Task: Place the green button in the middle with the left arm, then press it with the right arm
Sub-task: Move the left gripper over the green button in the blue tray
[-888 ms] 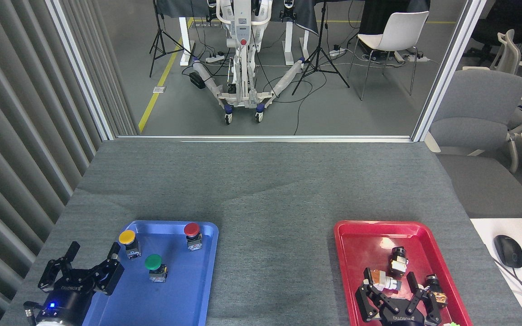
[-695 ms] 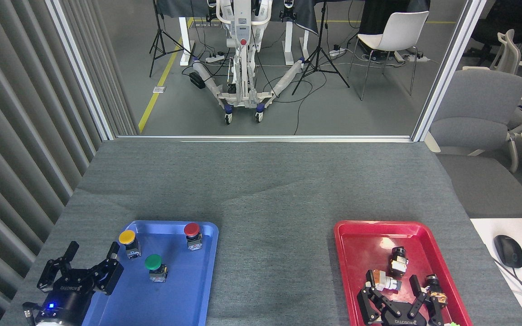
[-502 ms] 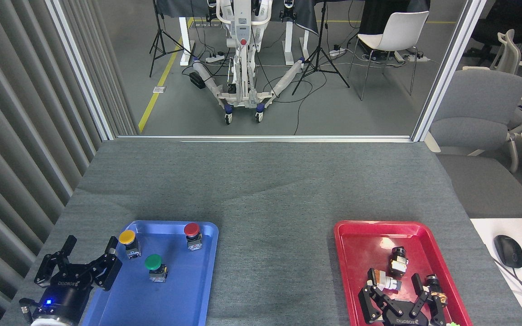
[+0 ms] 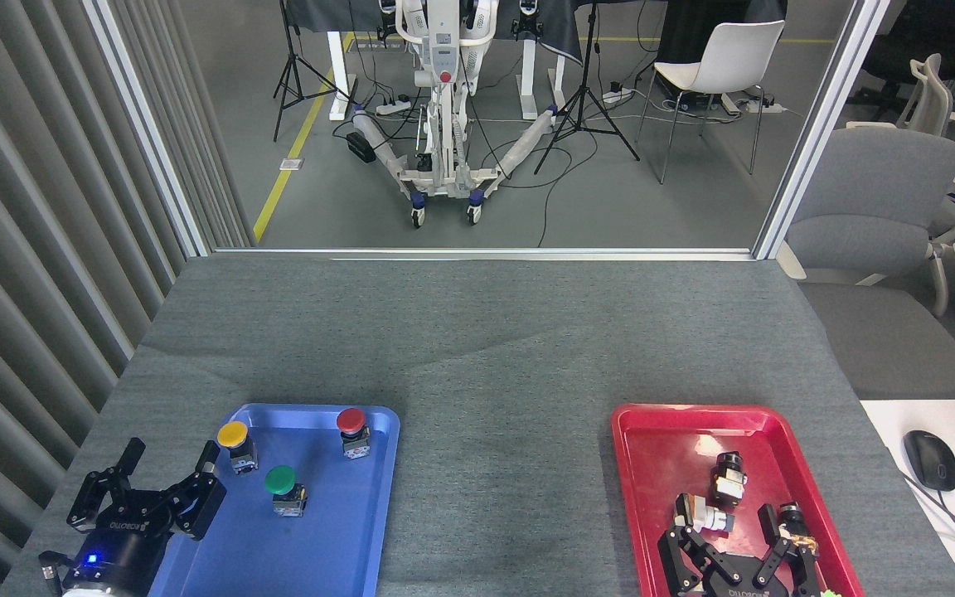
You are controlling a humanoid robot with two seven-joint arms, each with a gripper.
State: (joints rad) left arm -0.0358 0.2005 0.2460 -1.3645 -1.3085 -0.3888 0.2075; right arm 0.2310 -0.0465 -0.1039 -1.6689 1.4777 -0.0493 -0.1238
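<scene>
In the head view the green button (image 4: 281, 481) stood in the blue tray (image 4: 336, 547), untouched; the left gripper (image 4: 165, 477), fingers apart, had shifted slightly back toward it; the right gripper (image 4: 739, 539), also spread, had risen slightly over the red tray (image 4: 660, 431); the approach was only beginning.

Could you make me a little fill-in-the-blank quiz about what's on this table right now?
1. The green button stands in the ____ tray.
2. The button nearest the blue tray's right rim has a ____ cap.
3. The left hand has its fingers spread ____.
4. The right hand is over the ____ tray.

Missing words: blue; red; open; red
</scene>
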